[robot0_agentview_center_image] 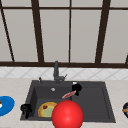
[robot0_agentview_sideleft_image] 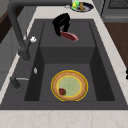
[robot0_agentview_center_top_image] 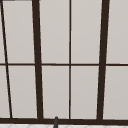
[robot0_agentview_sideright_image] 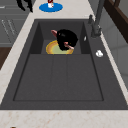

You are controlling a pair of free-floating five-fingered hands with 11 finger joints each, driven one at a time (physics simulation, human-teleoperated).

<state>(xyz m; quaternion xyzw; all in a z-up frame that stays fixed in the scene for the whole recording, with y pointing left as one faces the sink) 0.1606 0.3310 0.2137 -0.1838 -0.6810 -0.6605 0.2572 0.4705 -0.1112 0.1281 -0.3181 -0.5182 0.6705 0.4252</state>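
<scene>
My right hand (robot0_agentview_center_image: pixel 76 88) hovers over the middle of the dark sink (robot0_agentview_center_image: pixel 100 110), fingers pinched on a long reddish piece of food (robot0_agentview_center_image: pixel 68 95). From the left side the same hand (robot0_agentview_sideleft_image: pixel 61 22) holds the piece (robot0_agentview_sideleft_image: pixel 70 36) over the shallow half; from the right side the hand (robot0_agentview_sideright_image: pixel 66 38) covers most of it. A yellow plate (robot0_agentview_sideleft_image: pixel 69 85) lies in the deep basin with a small red bit (robot0_agentview_sideleft_image: pixel 62 91) on it. My left hand (robot0_agentview_center_image: pixel 26 109) hangs at the sink's front left corner, fingers relaxed, holding nothing.
A big red ball (robot0_agentview_center_image: pixel 67 114) shows in front of the sink in the front view only. The faucet (robot0_agentview_center_image: pixel 56 71) stands behind the basin. A blue plate (robot0_agentview_center_image: pixel 5 105) lies on the left counter, and a dark plate (robot0_agentview_sideleft_image: pixel 81 6) with food on the right counter.
</scene>
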